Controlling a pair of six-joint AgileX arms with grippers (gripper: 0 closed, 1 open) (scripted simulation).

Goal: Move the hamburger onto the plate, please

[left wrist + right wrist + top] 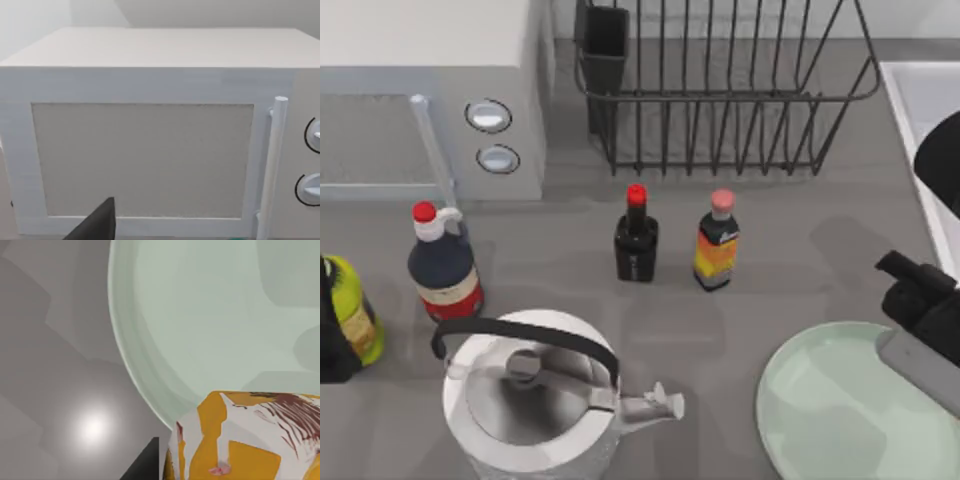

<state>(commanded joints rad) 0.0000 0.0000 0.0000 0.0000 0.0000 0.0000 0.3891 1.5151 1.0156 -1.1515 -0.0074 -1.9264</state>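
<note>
right arm over the plate, hamburger close under its wrist camera

top view: grey table (800, 250) with microwave (430, 90), rack (720, 90), kettle (535, 400); right arm at the mint plate (820, 410). left wrist view: microwave door. right wrist view: hamburger (240, 440) above the plate's rim beside one dark finger (145, 465); grip cannot be told.

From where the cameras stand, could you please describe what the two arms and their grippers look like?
The right arm at the top view's right edge is black, blocky and matte, with a pale grey panel on its lower segment. The left arm is a black mass at the left edge. One dark wedge-shaped finger shows in the left wrist view.
</note>
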